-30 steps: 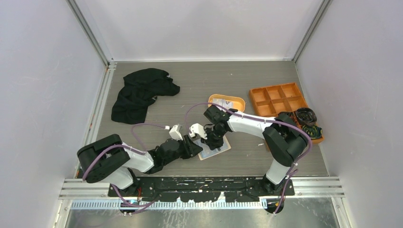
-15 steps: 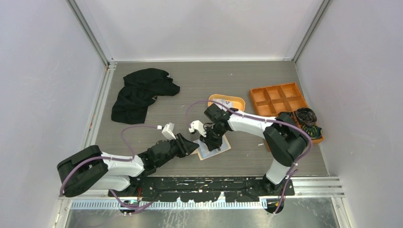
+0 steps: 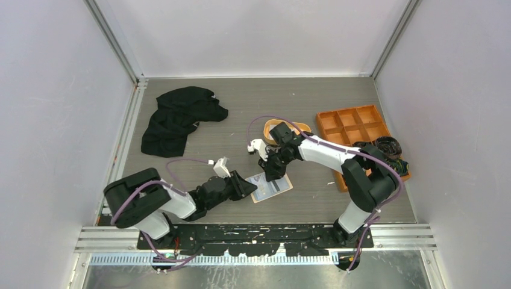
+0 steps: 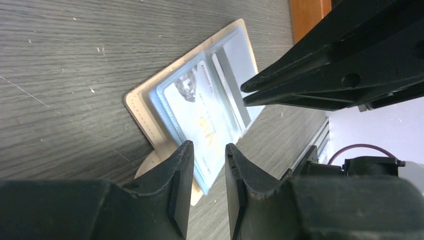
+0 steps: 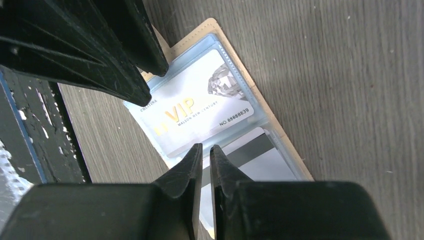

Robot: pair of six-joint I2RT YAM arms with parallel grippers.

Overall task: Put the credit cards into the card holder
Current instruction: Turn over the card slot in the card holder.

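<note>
Open card holder edge inside left claw — grip unclear; right claw clenched over pocketed credit cards.

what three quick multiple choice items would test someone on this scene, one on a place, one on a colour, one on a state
1. Where on the table does the black cloth lie?
A. near right corner
B. far left part
C. dead centre

2. What colour is the compartmented box?
A. blue
B. green
C. orange

3. How is the card holder?
A. open on the table, a card in its clear pocket
B. snapped shut
C. lifted in the air

Answers:
1 B: the black cloth lies crumpled at the far left, apart from everything else.
2 C: the compartmented box at the right is orange all over.
3 A: the card holder lies spread open on the wood, and the card with VIP print shows through the pocket.
</note>
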